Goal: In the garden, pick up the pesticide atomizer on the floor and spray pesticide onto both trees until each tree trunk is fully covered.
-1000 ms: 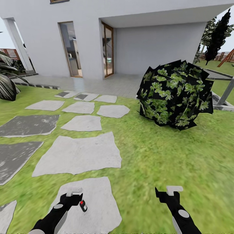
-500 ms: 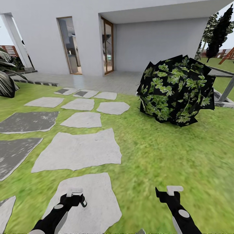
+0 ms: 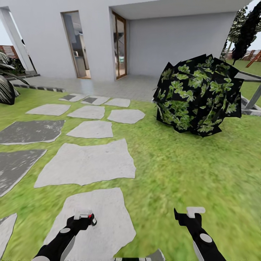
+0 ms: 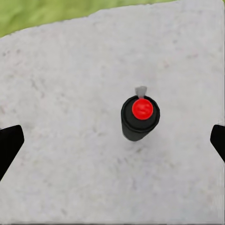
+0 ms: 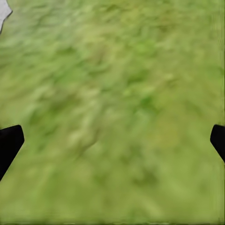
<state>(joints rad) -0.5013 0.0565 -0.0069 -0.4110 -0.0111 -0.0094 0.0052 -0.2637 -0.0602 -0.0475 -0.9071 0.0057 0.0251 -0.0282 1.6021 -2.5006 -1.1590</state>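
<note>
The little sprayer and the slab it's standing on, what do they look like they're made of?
Pesticide atomizer: probably matte black plastic with a glossy red button on top, though painted metal is possible. Paving stone: rough, pale grey stone or concrete, shown by its mottled, speckled surface and irregular edge.

One pesticide atomizer (image 4: pixel 140 117), two hands, left hand (image 3: pixel 84 216) and right hand (image 3: pixel 187 212), one leafy bush (image 3: pixel 198 95), and about a dozen paving stones (image 3: pixel 87 164) across the lawn.
</note>
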